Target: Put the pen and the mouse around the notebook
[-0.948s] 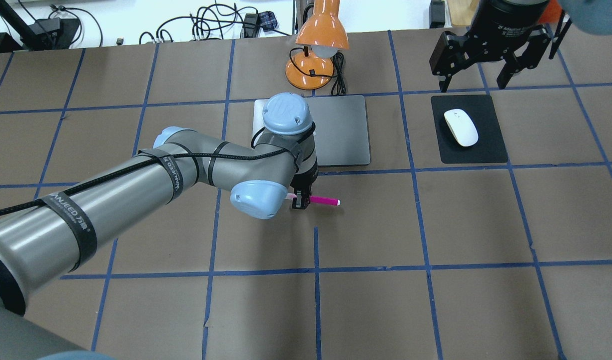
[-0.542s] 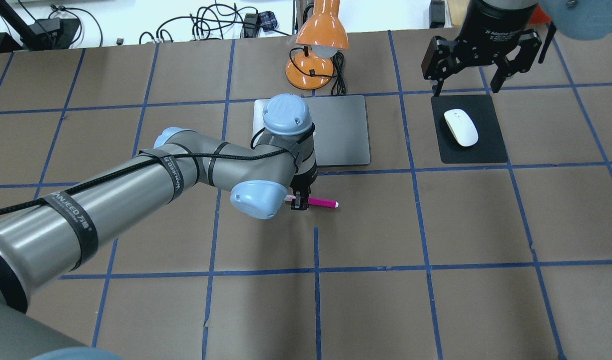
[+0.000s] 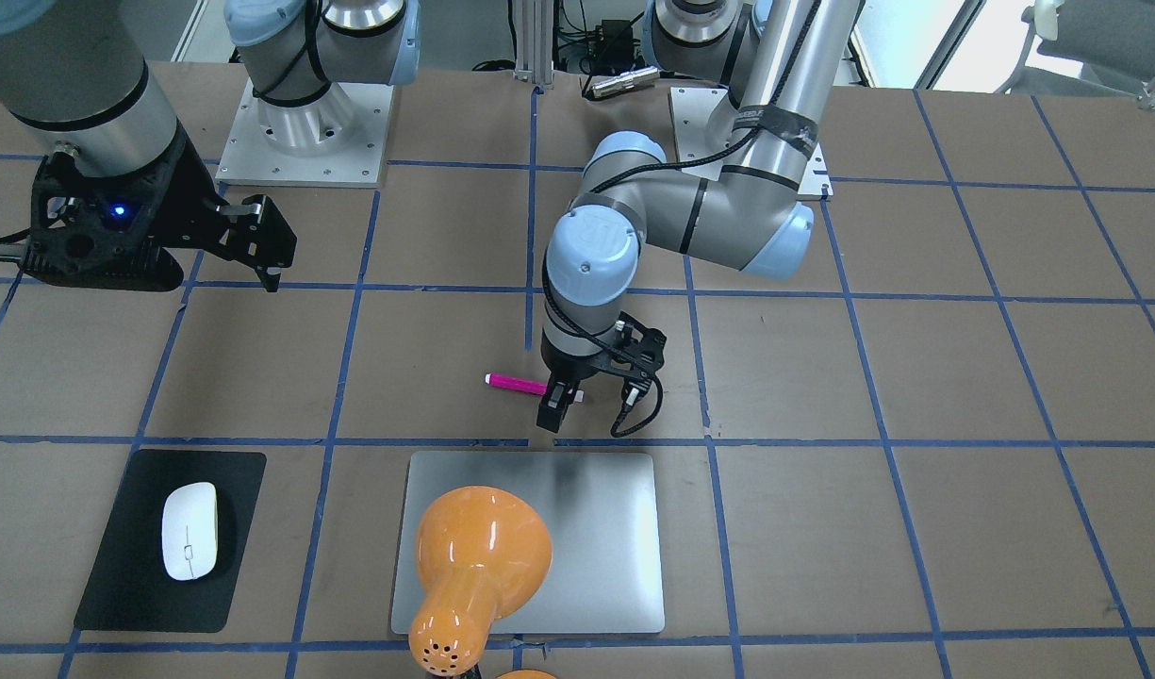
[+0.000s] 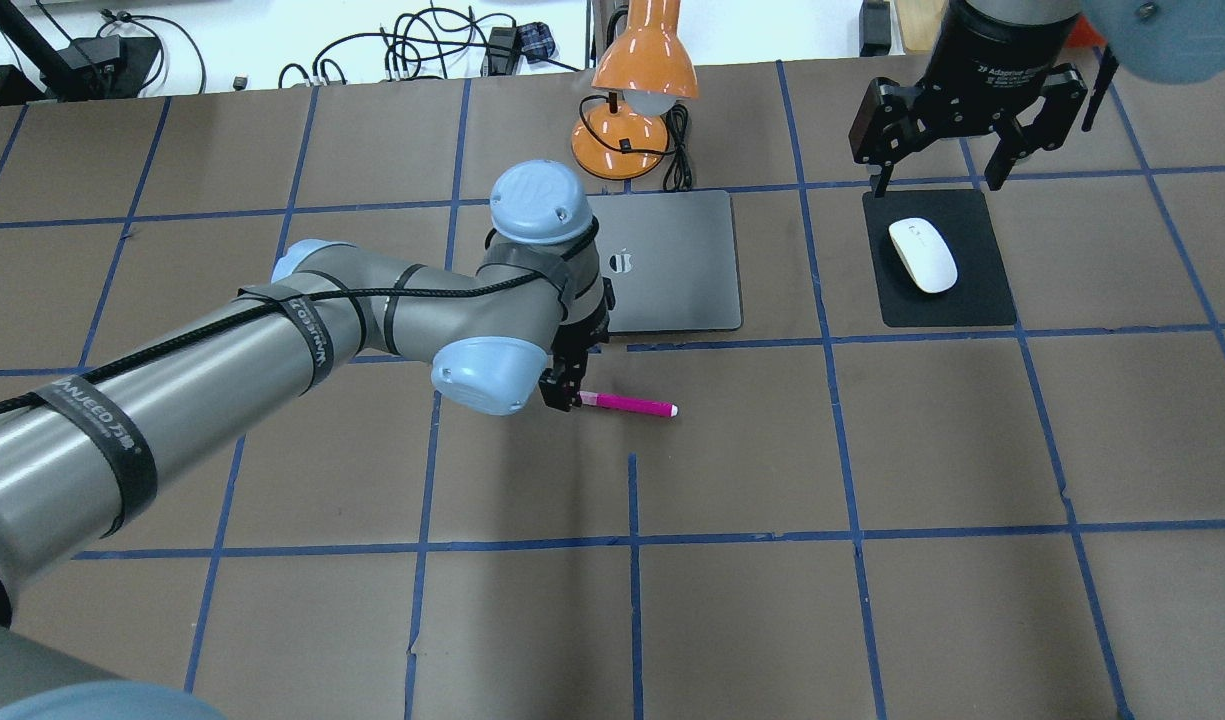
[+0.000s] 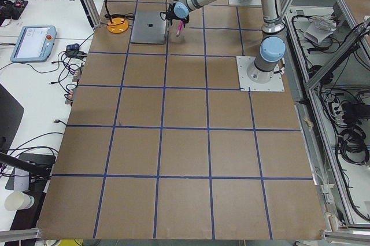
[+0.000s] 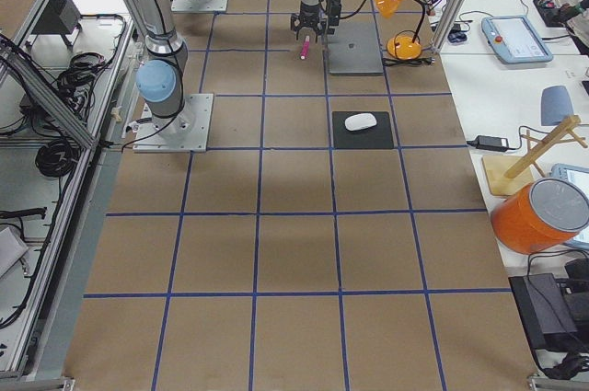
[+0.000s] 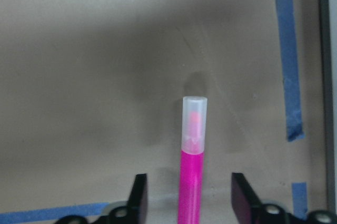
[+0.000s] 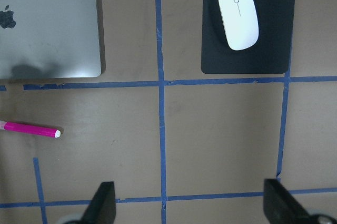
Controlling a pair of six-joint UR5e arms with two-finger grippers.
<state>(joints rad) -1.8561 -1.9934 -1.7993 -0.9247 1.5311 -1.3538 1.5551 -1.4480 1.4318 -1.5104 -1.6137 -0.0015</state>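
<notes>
The magenta pen lies flat on the brown table, just on the robot's side of the silver-grey notebook. My left gripper hovers at the pen's pale cap end. In the left wrist view the pen runs between the fingers with a gap on each side, so this gripper is open. The white mouse rests on a black mat to the right of the notebook. My right gripper hangs open and empty above the table on the robot's side of the mat.
An orange desk lamp stands behind the notebook, its cord beside it; in the front-facing view its shade covers part of the notebook. Blue tape lines grid the table. Cables lie on the white bench beyond the far edge.
My left arm has shifted a little to the left, and its gripper has opened near the pen's cap end. The pen stays on the table. The right gripper has barely moved.
</notes>
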